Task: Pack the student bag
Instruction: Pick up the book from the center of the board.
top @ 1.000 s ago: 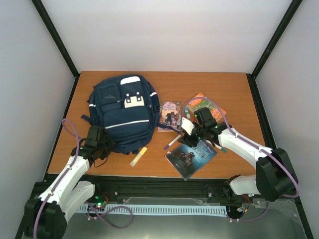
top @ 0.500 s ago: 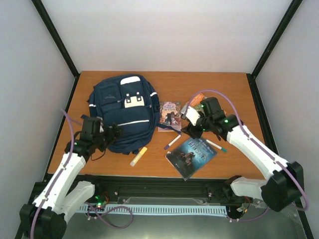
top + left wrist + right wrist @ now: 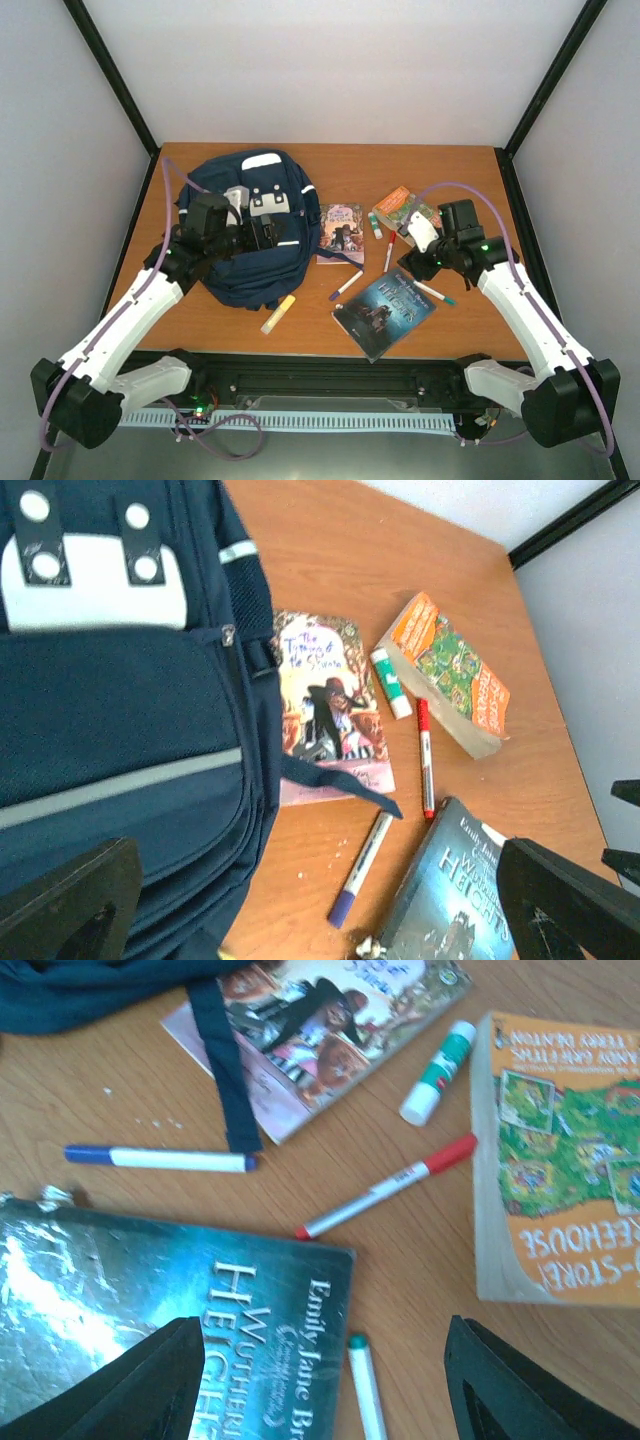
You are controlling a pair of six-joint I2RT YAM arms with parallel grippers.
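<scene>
Eyes on the top view: the student bag (image 3: 245,280) lies on the far left of the table (image 3: 470,170), your left gripper (image 3: 262,232) hovers over its front pocket, and the right gripper (image 3: 410,266) hangs by the far corner of the teal book (image 3: 385,312). Left wrist next: your fingers (image 3: 70,900) stand wide apart, nothing between them, the student bag under one, the pink book (image 3: 325,705) just beside it. Right wrist: jaws spread and empty too, above the red pen (image 3: 385,1188) and green pen (image 3: 365,1390), with the glue stick (image 3: 438,1058) just beside the orange book (image 3: 560,1160).
</scene>
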